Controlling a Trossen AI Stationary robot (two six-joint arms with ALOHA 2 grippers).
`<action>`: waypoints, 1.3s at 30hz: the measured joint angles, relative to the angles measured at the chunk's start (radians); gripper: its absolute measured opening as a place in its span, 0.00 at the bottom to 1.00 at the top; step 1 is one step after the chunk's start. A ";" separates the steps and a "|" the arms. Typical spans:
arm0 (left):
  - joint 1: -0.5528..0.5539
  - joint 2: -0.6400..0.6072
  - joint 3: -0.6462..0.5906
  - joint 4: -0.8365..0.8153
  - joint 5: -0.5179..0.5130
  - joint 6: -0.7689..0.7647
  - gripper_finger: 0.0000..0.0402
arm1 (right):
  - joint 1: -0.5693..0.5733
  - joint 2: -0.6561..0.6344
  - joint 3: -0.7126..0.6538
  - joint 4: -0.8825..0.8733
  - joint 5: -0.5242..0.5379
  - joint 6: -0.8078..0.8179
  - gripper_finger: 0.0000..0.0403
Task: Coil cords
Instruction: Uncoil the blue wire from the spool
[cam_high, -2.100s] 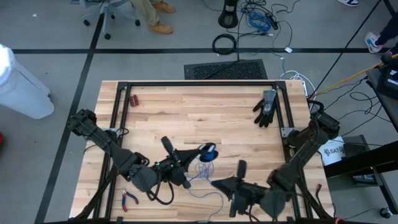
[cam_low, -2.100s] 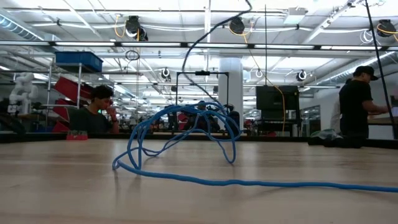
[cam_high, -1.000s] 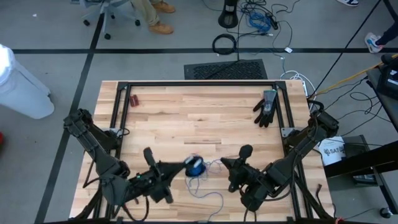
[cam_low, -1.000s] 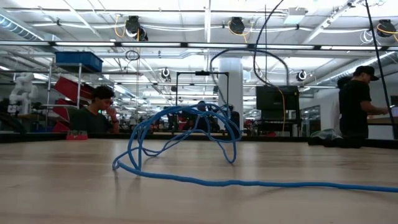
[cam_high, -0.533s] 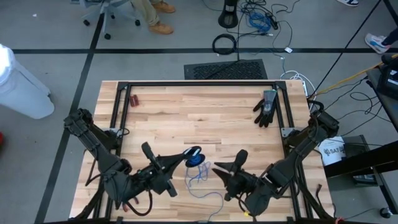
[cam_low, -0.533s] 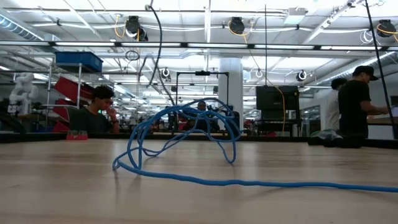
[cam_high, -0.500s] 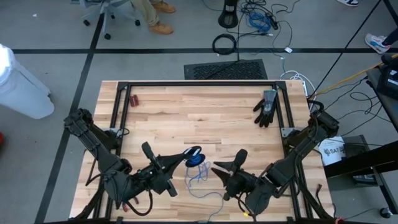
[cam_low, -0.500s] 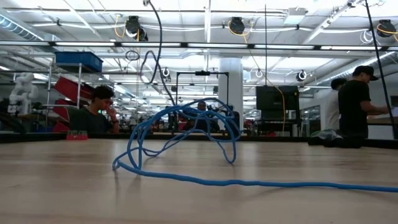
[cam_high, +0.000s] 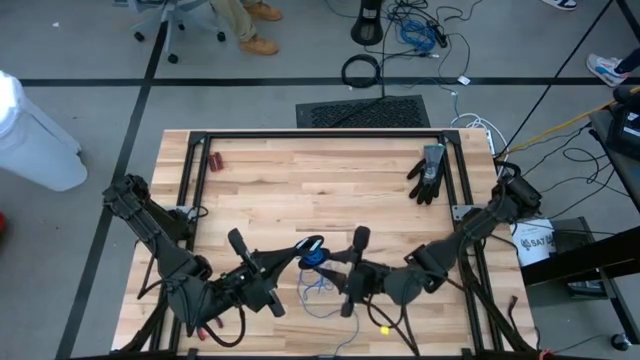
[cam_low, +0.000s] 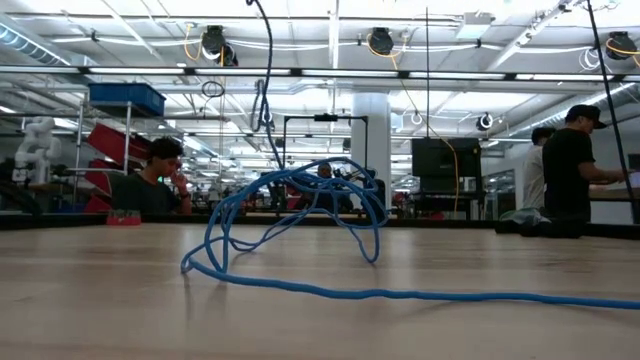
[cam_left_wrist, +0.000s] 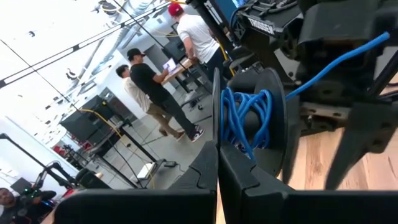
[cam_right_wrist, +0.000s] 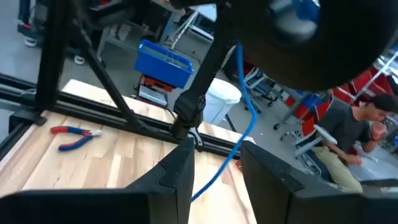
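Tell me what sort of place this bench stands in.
Most likely a large open robotics lab or workshop. Ceiling pipes and strip lights run overhead, a monitor and people at workstations fill the background, and loose cables trail on the grey floor.

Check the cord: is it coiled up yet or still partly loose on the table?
Partly coiled. The cord shows a bright wound bundle in the high view; thin loops trail loose below it, and the low view shows a strand lying along the table.

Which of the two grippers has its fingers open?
The right gripper: a clear gap shows between its fingers beside the blue cord. The left gripper has its fingers pressed together.
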 joint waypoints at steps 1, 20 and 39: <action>0.000 0.000 0.000 0.000 0.000 0.000 0.00 | -0.008 0.000 0.000 -0.001 -0.001 0.006 0.29; 0.000 0.000 0.000 -0.001 0.045 -0.018 0.00 | -0.072 0.062 0.000 0.002 0.003 0.014 0.26; 0.000 0.001 0.000 -0.037 0.008 -0.025 0.00 | 0.050 0.060 0.025 0.066 0.055 -0.107 0.00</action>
